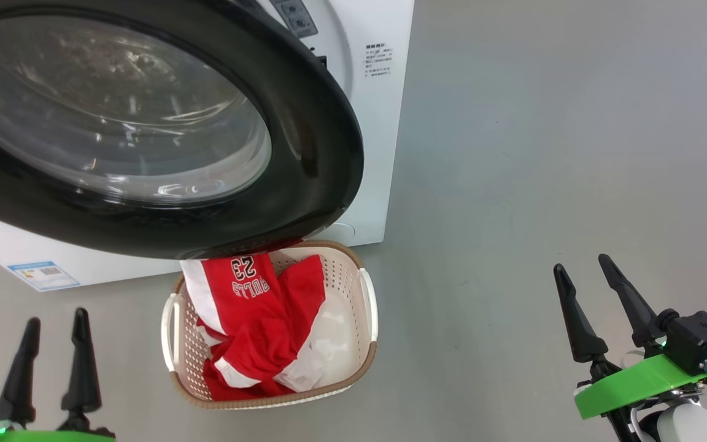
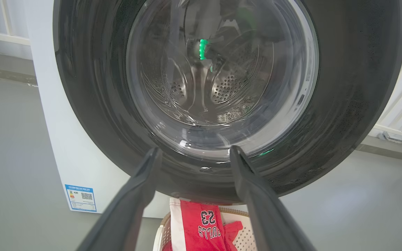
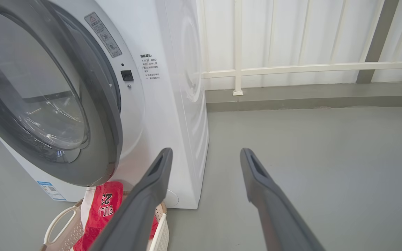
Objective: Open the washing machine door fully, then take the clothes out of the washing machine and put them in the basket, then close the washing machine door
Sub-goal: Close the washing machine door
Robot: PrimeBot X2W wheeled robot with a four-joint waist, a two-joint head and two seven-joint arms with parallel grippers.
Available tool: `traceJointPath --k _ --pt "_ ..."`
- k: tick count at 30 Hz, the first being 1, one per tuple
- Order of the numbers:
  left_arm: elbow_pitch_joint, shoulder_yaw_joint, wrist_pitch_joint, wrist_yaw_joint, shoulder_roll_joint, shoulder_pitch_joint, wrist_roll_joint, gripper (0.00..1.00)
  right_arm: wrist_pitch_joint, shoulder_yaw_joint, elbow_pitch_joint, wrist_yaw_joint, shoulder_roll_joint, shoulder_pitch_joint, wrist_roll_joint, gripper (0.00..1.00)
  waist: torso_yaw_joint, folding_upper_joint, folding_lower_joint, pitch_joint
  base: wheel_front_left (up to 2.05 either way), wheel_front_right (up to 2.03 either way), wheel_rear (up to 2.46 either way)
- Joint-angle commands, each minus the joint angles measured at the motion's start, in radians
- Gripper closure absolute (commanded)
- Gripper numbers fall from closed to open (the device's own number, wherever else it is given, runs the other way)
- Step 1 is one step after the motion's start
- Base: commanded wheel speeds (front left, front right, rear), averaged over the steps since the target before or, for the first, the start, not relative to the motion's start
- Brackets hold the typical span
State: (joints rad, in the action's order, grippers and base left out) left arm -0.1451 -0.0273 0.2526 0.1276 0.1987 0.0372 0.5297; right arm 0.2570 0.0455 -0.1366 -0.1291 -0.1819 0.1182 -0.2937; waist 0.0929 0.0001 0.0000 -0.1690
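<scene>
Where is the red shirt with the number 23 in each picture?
Head view: the red shirt lies in the basket, low and left of centre, under the washing machine door.
Left wrist view: shirt at the bottom edge, middle, under the door.
Right wrist view: shirt at bottom left, in the basket, under the door.
Shared landmark: the blue label on the washing machine, left of the shirt in every view.

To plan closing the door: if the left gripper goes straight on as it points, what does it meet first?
Probably the door, at the lower edge of its glass window; how far off is unclear.
</scene>
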Motion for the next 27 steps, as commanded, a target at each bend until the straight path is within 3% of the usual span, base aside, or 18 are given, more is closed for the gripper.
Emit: traceJointPath --k 1,4,10,27 --pt "0.037 -0.056 0.009 0.003 0.000 -0.006 -0.049 0.00 0.005 0.014 0.027 -0.002 -0.004 -0.005 0.000 0.00 -0.001 -0.0001 0.0000 0.002 0.00 0.00 0.00" --pt "0.055 -0.088 0.009 0.003 -0.038 -0.016 -0.161 0.00 0.005 0.015 0.027 -0.002 -0.004 -0.004 -0.002 0.00 -0.002 -0.0001 0.0000 0.001 0.00 0.00 0.00" --pt "0.066 -0.135 0.009 0.003 -0.091 -0.025 -0.254 0.00 0.005 0.016 0.028 -0.002 -0.007 0.000 -0.003 0.00 -0.005 -0.0001 0.0000 -0.003 0.00 0.00 0.00" --pt "0.044 -0.131 0.009 0.003 -0.124 -0.038 -0.304 0.00 0.005 0.006 0.022 -0.002 0.001 -0.014 0.002 0.00 -0.011 -0.0001 0.0000 0.004 0.00 0.00 0.00"
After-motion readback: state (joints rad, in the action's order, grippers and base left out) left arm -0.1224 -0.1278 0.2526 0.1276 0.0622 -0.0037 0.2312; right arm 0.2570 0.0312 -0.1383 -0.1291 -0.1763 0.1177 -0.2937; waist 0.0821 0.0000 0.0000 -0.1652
